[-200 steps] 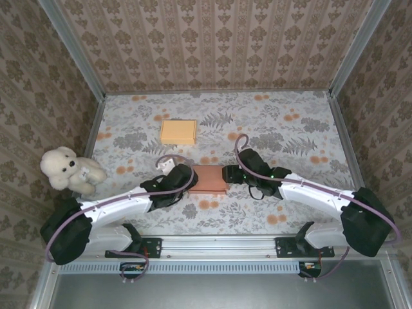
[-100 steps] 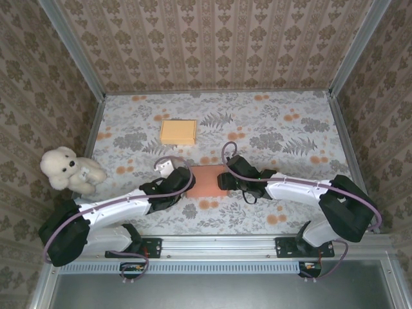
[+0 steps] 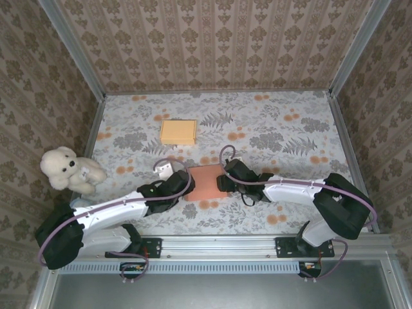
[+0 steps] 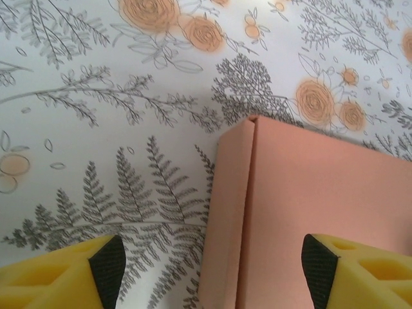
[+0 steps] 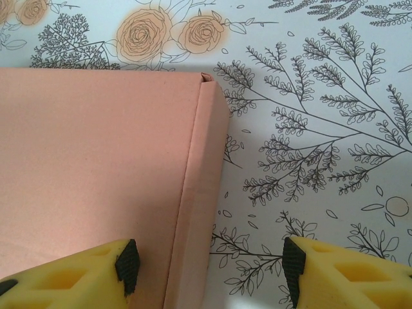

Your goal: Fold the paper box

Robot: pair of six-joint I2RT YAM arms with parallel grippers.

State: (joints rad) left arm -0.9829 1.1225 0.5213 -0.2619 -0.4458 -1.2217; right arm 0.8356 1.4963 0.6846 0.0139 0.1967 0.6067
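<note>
The paper box [image 3: 206, 181] is a flat, closed salmon-pink box lying on the flowered table between the two arms. My left gripper [image 3: 182, 187] is at its left edge, open, one finger over the box top [image 4: 322, 212] and the other over the cloth, straddling the left side wall. My right gripper [image 3: 226, 179] is at the right edge, open as well, straddling the right side wall [image 5: 203, 193], with one finger above the lid and one above the table. Neither pair of pads presses the box.
A yellow flat box [image 3: 178, 132] lies farther back on the left. A white teddy bear [image 3: 67, 170] sits at the left wall. Patterned walls enclose the table on three sides; the right half of the cloth is bare.
The right arm has lowered its gripper at the box's right edge. The left gripper's jaws have widened and it has shifted slightly toward the near side.
</note>
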